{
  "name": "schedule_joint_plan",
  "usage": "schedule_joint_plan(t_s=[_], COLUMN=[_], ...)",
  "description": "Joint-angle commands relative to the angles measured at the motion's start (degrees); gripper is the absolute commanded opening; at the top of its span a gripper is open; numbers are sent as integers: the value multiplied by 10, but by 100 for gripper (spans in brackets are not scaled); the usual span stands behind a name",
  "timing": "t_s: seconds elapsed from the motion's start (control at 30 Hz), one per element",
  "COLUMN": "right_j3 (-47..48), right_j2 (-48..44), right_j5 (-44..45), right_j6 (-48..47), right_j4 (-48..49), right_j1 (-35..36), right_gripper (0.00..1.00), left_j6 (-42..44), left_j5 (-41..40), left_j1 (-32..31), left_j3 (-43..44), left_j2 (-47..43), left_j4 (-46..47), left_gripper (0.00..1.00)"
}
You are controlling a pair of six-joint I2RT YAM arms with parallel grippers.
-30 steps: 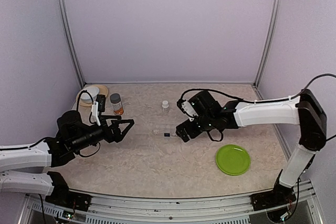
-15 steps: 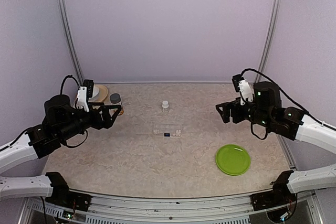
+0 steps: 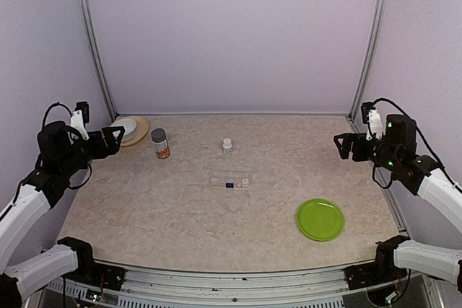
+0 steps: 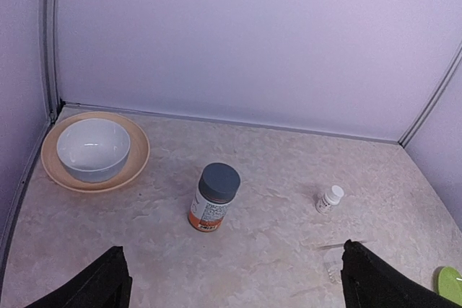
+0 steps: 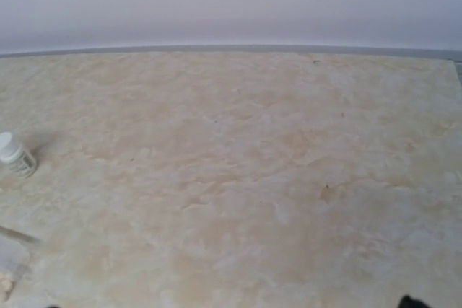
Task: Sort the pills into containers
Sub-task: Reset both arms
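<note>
Pincers both stand released, your left pincer and right pincer holding nothing. On the beige marbled tabletop, the flat clear plastic compartment box lies central, tiny whitish pills in its right end; behind it stands a small white bottle.

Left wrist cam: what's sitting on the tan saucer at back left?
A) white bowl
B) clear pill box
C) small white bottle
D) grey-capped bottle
A: the white bowl rests on the tan saucer, while the grey-capped bottle stands on the table to its right, apart from it.
</note>
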Motion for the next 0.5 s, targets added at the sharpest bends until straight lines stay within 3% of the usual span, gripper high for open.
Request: schedule_joint_plan(t_s=[0.0,0.47], right_j3=[8,1], right_j2=[6,-47], right_j5=[-7,22], right_j6=[-5,7], right_j4=[-14,-5], right_j1=[-10,-10], right_gripper=[100,100], left_j6=[11,4], left_j5=[37,28], left_j1=[16,16], left_j3=[-8,-21], left_j2=[-1,0], left_j4=[4,10], left_gripper=[99,99])
